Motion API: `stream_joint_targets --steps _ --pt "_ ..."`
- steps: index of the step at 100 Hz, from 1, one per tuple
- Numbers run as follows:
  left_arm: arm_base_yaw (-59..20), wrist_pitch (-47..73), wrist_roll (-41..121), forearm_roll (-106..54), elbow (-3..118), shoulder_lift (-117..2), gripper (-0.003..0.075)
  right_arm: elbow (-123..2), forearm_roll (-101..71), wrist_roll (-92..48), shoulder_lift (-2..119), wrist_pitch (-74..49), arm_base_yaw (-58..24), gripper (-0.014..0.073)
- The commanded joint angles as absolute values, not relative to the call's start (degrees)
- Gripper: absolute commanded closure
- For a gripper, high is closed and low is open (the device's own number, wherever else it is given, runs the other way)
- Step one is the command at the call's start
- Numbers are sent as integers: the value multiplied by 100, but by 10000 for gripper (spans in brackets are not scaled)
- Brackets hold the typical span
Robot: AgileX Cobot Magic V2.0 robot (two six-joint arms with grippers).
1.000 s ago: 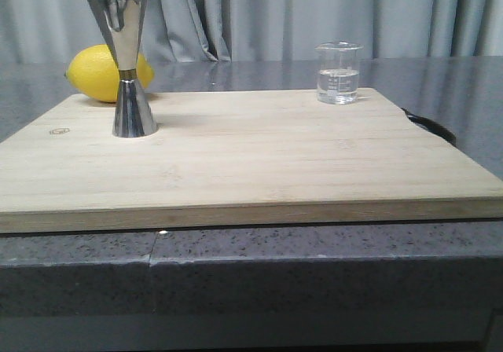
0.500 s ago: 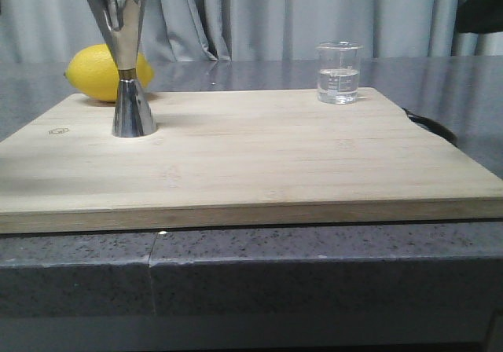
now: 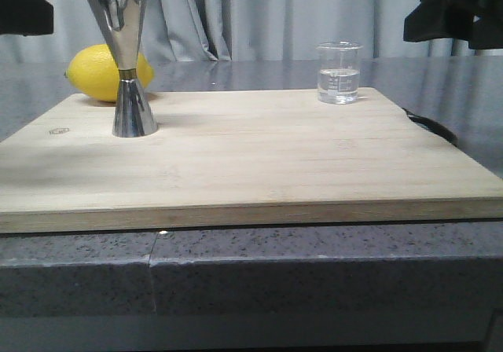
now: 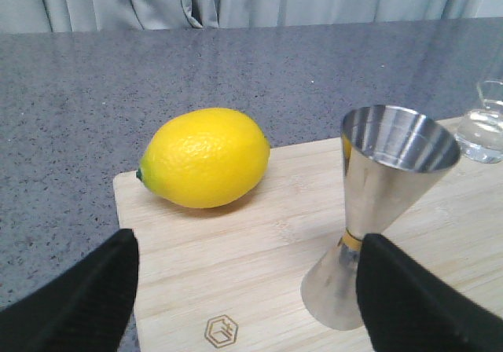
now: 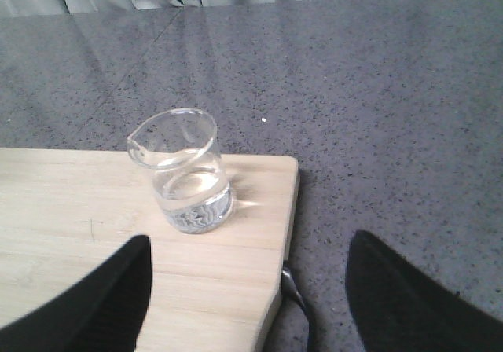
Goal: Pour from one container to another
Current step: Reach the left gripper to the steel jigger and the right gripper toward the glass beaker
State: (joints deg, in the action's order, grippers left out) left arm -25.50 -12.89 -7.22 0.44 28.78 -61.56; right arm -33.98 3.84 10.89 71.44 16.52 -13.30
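Note:
The clear glass beaker [image 3: 339, 73] stands upright at the far right corner of the wooden board and holds a little clear liquid. The steel jigger [image 3: 126, 65] stands upright at the far left of the board. My left gripper [image 4: 249, 242] is open and empty; the jigger [image 4: 385, 203] stands just ahead of one fingertip [image 4: 409, 289]. My right gripper [image 5: 250, 243] is also open and empty, hanging short of the beaker [image 5: 185, 171] over the board's right edge. In the front view both arms show only as dark shapes, the left [image 3: 23, 6] and the right [image 3: 460, 6], in the upper corners.
A yellow lemon [image 3: 106, 73] lies on the board's far left corner, just behind the jigger. The wooden board [image 3: 251, 163] rests on a grey speckled counter [image 3: 314, 273]. A dark handle [image 3: 431, 126] sticks out at the board's right edge. Grey curtains hang behind.
Both arms have come into the front view at the upper corners, the right one first. Beaker, jigger and lemon have not moved.

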Motion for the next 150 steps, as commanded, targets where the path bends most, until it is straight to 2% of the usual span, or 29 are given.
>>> stream_joint_targets --steps 1,42,122,150 --pt "-2713 -1842 -790 66 3079 -6235 183 -3586 440 1064 7162 2275 -1338 121" --pt "-3448 -3503 -790 66 2928 -7307 185 -3258 524 1064 7489 2856 -1338 121" --pt "-3466 -5090 -790 -36 2938 -8466 185 -3258 617 1064 7489 3018 -1338 121" --pt "-3466 -5331 -790 -64 2983 -8735 244 -3258 641 1064 7489 3025 -1338 121"
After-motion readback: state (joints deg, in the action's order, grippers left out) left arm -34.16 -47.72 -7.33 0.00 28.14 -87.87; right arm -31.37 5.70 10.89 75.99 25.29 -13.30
